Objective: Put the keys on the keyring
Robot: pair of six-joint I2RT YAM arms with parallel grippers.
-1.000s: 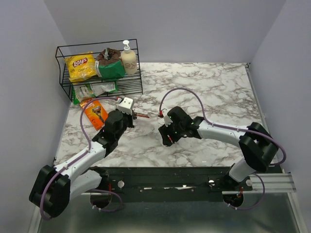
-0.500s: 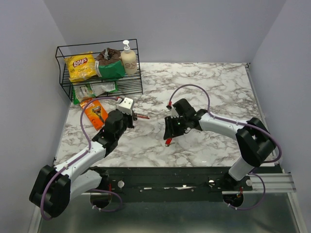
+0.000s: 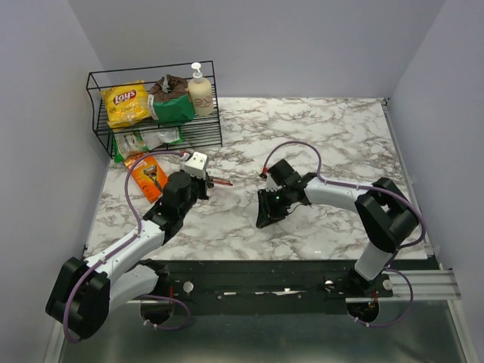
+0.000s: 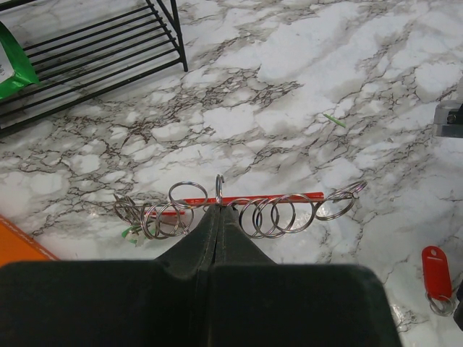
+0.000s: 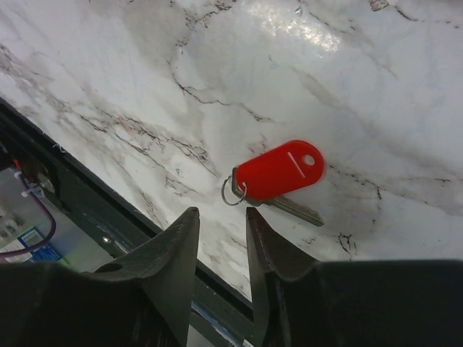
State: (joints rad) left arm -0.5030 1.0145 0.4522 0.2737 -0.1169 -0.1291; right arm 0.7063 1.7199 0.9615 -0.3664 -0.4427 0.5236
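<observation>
Black fingers of the right gripper (image 5: pixel 220 214) stand apart with nothing between them, poised just short of a red-headed key (image 5: pixel 278 170) that lies flat on the marble table (image 5: pixel 376 79) close to its near edge, its small split ring towards the jaws and silvery blade pointing off to one side. Across the table the left gripper (image 4: pixel 218 211) is clamped tight on the keyring (image 4: pixel 289 196), a thin red bar strung with silvery loops and held clear of the surface, its free end aimed towards the right arm. The step in hand looks to be the pickup of this key, with none yet threaded by the right arm. Doing it well probably means bringing the fingertips down onto the marble, one either side of the plastic head across its narrow width, and closing there rather than on the blade, so that the little ring stays free to be hooked over the red bar's end. A thin, flat piece on a hard top is likely to skate away under a glancing touch, and the table edge is near, so a square, slow approach seems wise. A wire rack (image 3: pixel 151 73) of groceries stands well apart in the far left corner.
</observation>
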